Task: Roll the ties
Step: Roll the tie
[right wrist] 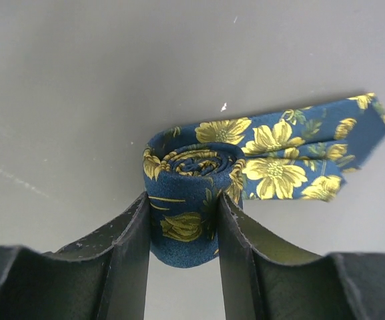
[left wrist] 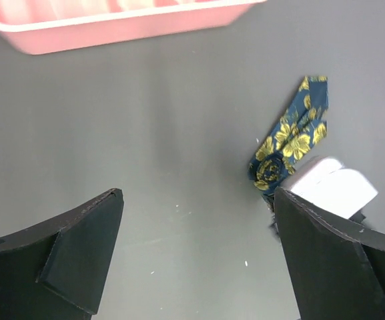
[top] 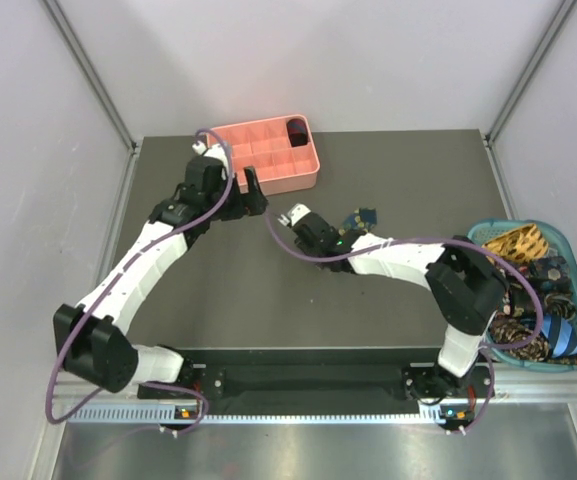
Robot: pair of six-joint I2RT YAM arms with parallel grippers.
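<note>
A navy tie with yellow flowers lies on the dark table, one end wound into a tight coil. My right gripper is shut on that coil, and the loose pointed tail runs off to the right. From above, this tie shows mid-table beside the right gripper. My left gripper hovers near the pink tray, open and holding nothing. In the left wrist view the open left gripper is over bare table, with the tie to its right. More ties are piled in the teal basket.
A salmon-pink grid tray stands at the back of the table, just beyond the left gripper, with one dark item in a far compartment. The teal basket sits at the right edge, partly behind the right arm's elbow. Grey walls close in both sides.
</note>
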